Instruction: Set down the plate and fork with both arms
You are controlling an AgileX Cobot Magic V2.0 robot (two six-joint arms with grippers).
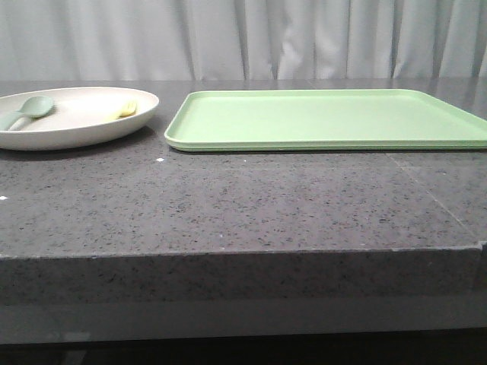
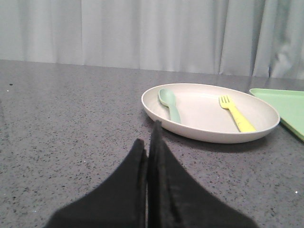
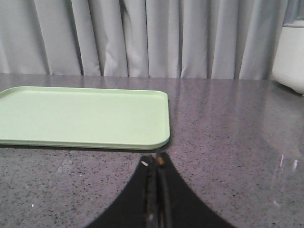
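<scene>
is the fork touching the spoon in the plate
Apart. The left wrist view shows the fork and the spoon lying on opposite sides of the plate, with a wide stretch of bare plate floor between them.

No legible text, label, brand, number or sign appears in any view. The plate point(image 2: 209, 130), the fork point(image 2: 236, 114), the spoon point(image 2: 169, 103) and the tray point(image 1: 327, 118) carry plain, unmarked surfaces. The speckled table point(image 1: 228, 205) and the curtain point(image 3: 142, 38) behind it bear no markings. The white object point(image 3: 290, 57) at the edge of the right wrist view shows no readable print.
</scene>
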